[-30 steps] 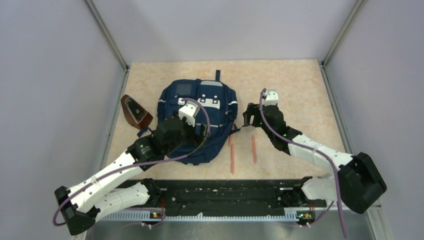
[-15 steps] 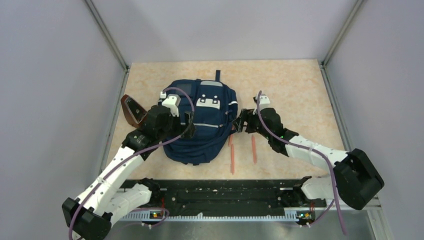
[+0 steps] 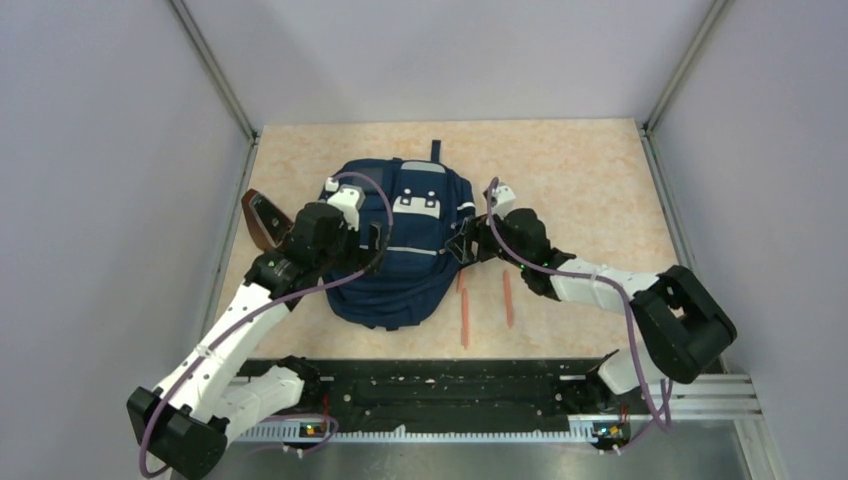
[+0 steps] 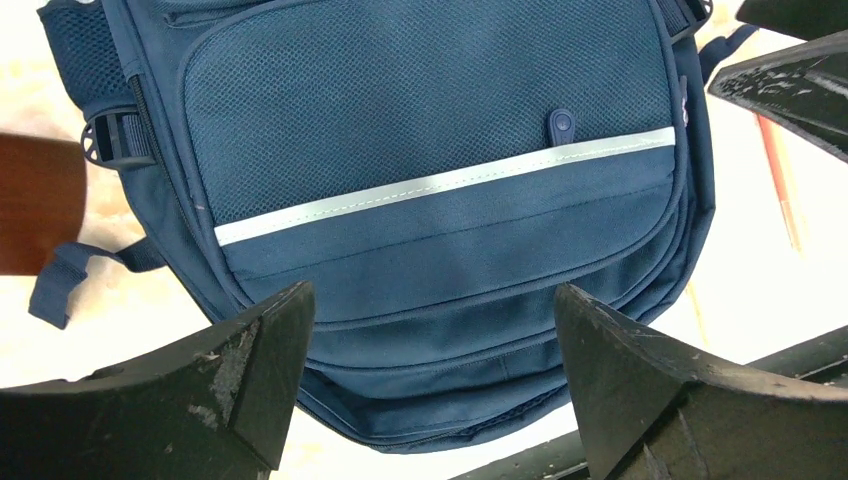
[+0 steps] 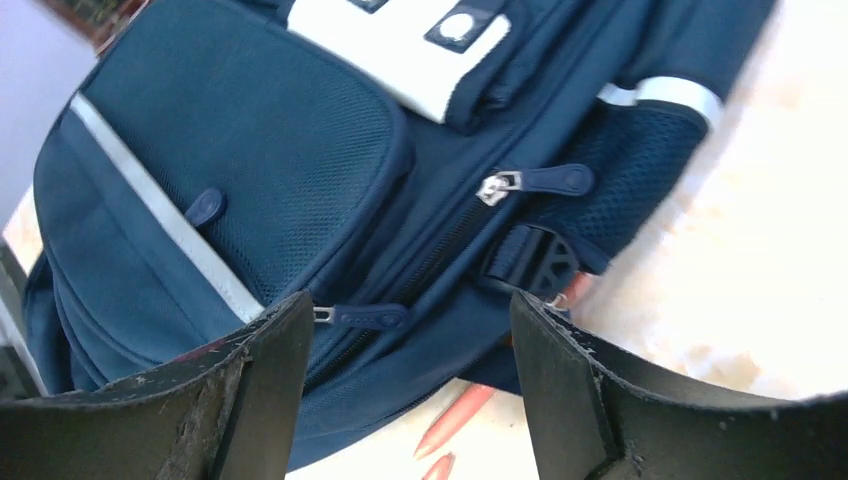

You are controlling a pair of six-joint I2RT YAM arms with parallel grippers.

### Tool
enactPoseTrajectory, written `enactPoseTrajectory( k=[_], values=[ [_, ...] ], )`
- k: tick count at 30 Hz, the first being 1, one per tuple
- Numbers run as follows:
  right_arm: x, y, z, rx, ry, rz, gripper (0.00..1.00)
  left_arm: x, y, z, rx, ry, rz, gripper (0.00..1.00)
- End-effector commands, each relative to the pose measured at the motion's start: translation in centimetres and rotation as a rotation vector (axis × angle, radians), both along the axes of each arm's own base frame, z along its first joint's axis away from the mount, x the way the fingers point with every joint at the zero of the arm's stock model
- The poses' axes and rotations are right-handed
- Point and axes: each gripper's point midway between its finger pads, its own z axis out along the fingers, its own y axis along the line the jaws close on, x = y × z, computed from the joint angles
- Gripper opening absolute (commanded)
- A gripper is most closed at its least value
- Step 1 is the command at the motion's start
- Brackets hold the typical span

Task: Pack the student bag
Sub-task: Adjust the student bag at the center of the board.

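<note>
Reaching in from 7 o'clock, left arm bends over the student bag (image 3: 415, 275); left tool (image 3: 376, 240) open, jaws wide, holding nothing, above the mesh front pocket. Bag lies flat, front up, at counter (image 3: 580, 180) centre: navy, grey reflective strip, white patch. Right arm low from 4 o'clock; right tool (image 3: 463, 245) open at bag's 3 o'clock edge, by the side zip pulls.
</note>
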Motion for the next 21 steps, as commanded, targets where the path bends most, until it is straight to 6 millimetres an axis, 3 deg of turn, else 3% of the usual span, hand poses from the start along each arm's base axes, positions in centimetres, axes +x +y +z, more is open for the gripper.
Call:
enactPoseTrajectory(
  k=[1,12,21],
  values=[
    [-1.0,3.1,1.8,-0.014,-0.207,0.269,0.70,0.6,-0.1,-0.4,0.039,-0.034,-0.052,0.93],
    [-2.4,3.1,0.1,-0.118,-0.392,0.507,0.69,0.2,0.4,-0.9,0.050,-0.045,-0.050,0.92],
    [-1.2,3.1,0.1,-0.185,-0.500,0.520,0.58,0.1,0.6,-1.2,0.058,-0.038,-0.041,0.93]
  ],
)
